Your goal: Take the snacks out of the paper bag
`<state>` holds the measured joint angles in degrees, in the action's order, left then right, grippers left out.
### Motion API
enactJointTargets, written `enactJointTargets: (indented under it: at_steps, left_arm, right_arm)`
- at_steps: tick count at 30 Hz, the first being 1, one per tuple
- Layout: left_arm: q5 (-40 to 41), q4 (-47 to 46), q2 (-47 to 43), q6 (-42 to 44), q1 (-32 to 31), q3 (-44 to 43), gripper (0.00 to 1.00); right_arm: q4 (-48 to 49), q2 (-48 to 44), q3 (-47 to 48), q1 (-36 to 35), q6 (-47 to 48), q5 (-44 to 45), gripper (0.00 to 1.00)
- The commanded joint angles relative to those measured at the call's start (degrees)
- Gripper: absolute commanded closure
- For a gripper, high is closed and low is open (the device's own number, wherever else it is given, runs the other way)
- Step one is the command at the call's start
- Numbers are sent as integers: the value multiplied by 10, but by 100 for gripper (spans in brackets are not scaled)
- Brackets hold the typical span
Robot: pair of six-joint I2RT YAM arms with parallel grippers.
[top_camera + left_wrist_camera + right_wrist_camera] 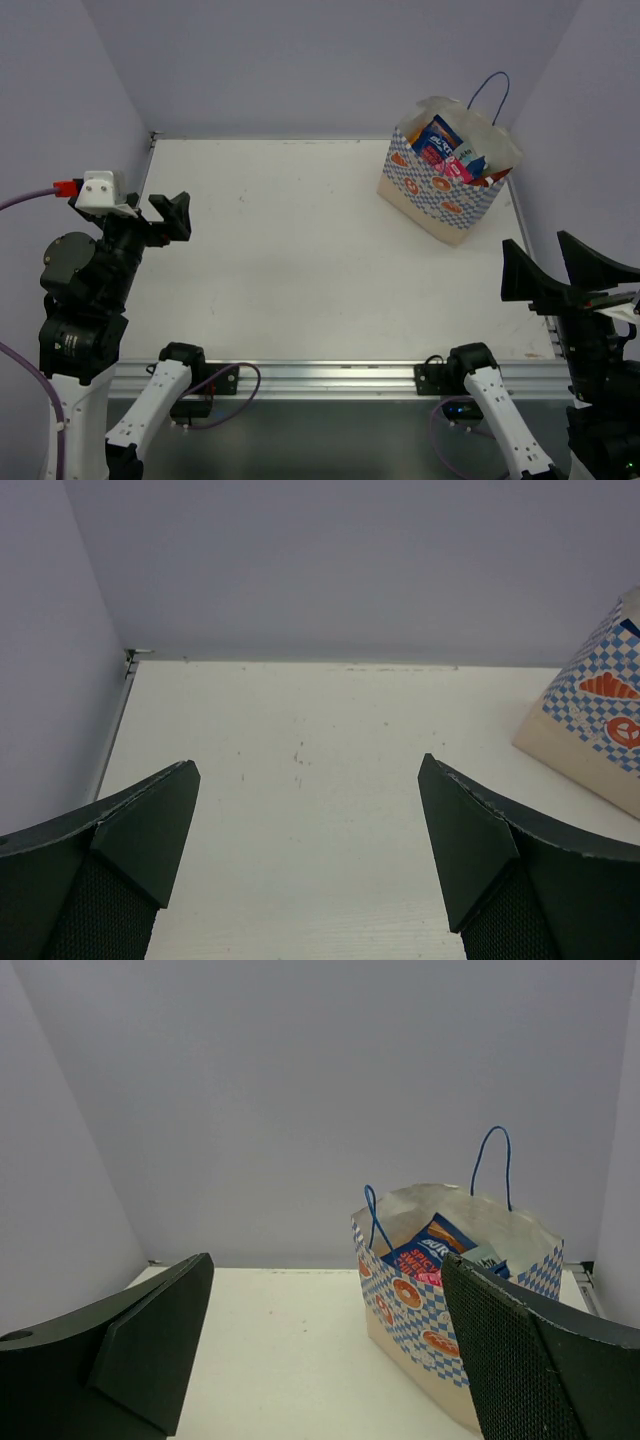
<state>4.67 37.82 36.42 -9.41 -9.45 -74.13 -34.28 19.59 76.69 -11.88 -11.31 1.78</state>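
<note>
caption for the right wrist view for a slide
Open right gripper faces the standing paper bag, blue snack packets showing at its mouth.

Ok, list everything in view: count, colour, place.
paper bag: one, white with blue checks and orange motifs, standing at the table's far right corner.
snacks: several, exact count hidden; blue, pink and pale ones show; inside the bag.
cord handles: two, blue, on the bag's rim.
table: one, white, under the bag.
left gripper: one, black, open, near left side.
right gripper: one, black, open, near right side, facing the bag.
</note>
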Motion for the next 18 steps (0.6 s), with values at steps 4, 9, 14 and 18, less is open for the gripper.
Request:
enactJointTargets:
  at_steps: [4,9,14,18]
  left_arm:
    - [-11,-18,-5,9,-3,5,0]
    - [-25,-25,-4,7,-3,19,0]
    - [-40,-30,-3,4,-3,37,0]
    - [-58,-35,-7,-1,-3,57,0]
  right_arm:
    - [27,-4,-14,-2,-3,0,1]
    - [44,9,-46,-2,-27,-75,1]
    - [41,53,-77,-2,-90,-74,1]
    - [41,122,-83,-2,-87,-90,1]
